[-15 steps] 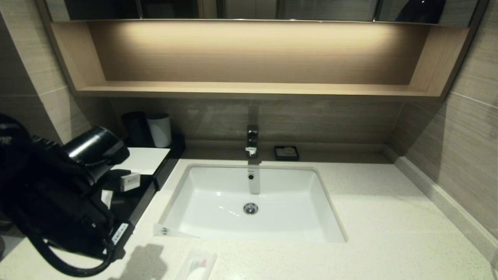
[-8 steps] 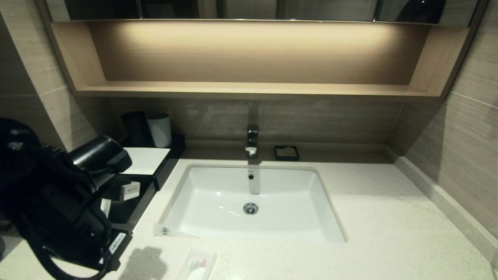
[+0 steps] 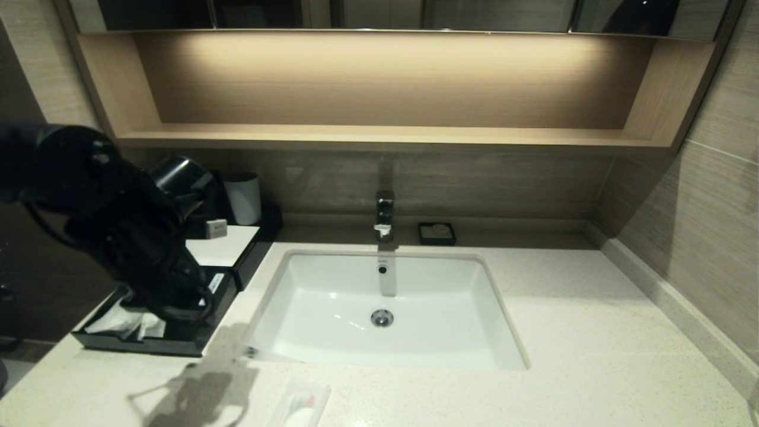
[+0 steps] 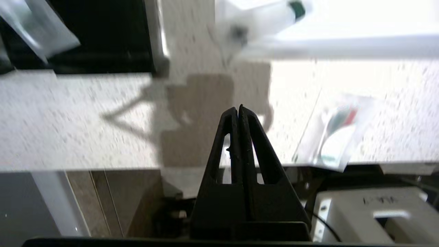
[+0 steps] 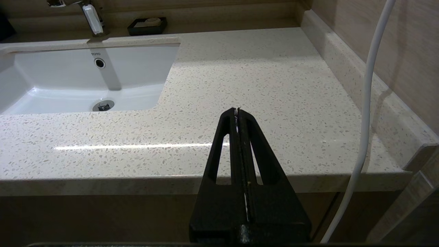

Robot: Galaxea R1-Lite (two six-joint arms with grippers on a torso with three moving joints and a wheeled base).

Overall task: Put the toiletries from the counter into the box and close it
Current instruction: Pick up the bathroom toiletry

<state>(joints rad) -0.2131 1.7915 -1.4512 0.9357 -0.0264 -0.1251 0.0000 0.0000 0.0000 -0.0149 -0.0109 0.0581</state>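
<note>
Left gripper point(image 4: 238, 109) empty, jaws pressed together, above speckled off-white stone counter point(image 4: 85, 130). Flat translucent pouch with red-green print point(image 4: 334, 137) just beside tips, at counter's front edge, long axis running edge-to-sink. Left arm nearer; right gripper point(image 5: 237, 110) parked, closed.

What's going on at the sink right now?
The left pincer is shut and empty above the counter, near the open drawer of the black box, where white packets already lie. A pouch with red-green print is on the counter's front edge, and a slim green-banded packet lies by the sink rim. The right pincer is parked, shut, at the counter's right front.
</note>
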